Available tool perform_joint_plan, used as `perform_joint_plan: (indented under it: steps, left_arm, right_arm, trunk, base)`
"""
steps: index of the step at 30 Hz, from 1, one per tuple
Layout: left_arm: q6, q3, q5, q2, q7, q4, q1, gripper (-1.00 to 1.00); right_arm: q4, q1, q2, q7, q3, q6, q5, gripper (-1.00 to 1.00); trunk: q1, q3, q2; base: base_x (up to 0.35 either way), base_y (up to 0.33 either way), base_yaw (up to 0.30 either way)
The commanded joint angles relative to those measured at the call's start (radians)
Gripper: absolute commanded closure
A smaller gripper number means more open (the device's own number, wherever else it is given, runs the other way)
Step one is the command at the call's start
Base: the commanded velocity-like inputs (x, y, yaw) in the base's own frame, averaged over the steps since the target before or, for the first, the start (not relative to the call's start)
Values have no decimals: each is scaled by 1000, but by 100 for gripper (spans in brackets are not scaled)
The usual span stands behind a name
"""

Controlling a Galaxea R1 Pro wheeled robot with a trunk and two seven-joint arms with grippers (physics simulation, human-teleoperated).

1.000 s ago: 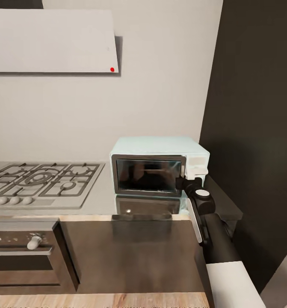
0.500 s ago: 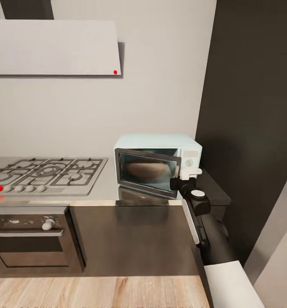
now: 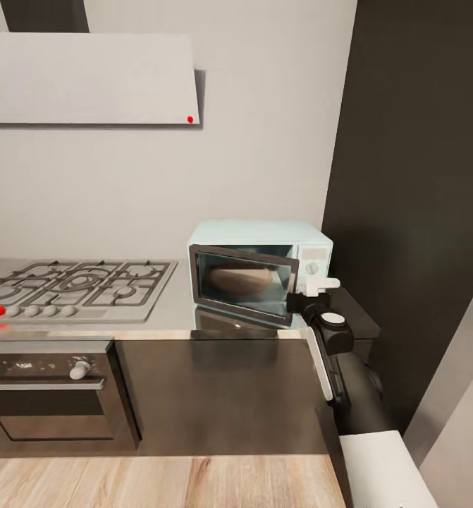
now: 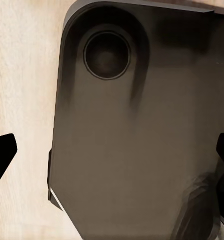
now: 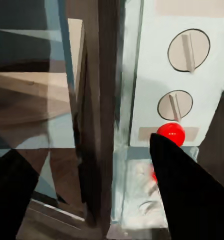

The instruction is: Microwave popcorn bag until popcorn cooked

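A pale mint-blue microwave is seen right of centre in the head view, set on the glossy grey countertop against a pale wall. Its dark glass door stands slightly ajar, and a tan-brown rounded shape, taken to be the popcorn bag, is visible through the glass inside the cavity. Two round knobs are carried on the light panel at the microwave's right side; a glowing red dot is seen below them in the right wrist view.

The right gripper, white-tipped on a black arm, is placed just at the lower right front corner of the microwave, beside the door's free edge. In the right wrist view its two dark fingers are spread apart, with the door edge and metallic frame between them; nothing is pinched.

A grey gas hob with grates and a row of knobs lies at the left, a red light at its near corner. A flat grey hood hangs above it. A dark built-in oven sits at lower left, and a tall dark cabinet fills the right.

In the left wrist view the left gripper's black fingertips are held wide apart over a dark rounded robot base panel and wood floor.
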Motion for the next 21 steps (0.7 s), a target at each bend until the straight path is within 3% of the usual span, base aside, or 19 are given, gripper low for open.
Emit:
perform_joint_plan:
  steps: [1,11,13,17,21]
  left_arm:
    - [0,2,7,0,0,-2,1,-100]
    - [0,2,7,0,0,-2,1,-100]
    - [0,2,7,0,0,-2,1,-100]
    - [0,2,7,0,0,-2,1,-100]
    - [0,2,8,0,0,-2,1,-100]
  right_arm:
    - [0,-1,0,-3,-6,10,37,-100]
    - [-2,-1,-1,3,-6,22,40,-100]
    - [-2,-1,-13,3,-6,41,40,-100]
    - [-4,-1,-83,40,-3,70,39,-100]
    - [-5,-1,-195,181,-2,73,35,-100]
  trunk:
    - [0,-1,0]
    - [0,-1,0]
    - [0,-1,0]
    - [0,-1,0]
    - [0,-1,0]
  base:
    - [0,0,0]
    - [0,0,0]
    - [0,0,0]
    - [0,0,0]
    - [0,0,0]
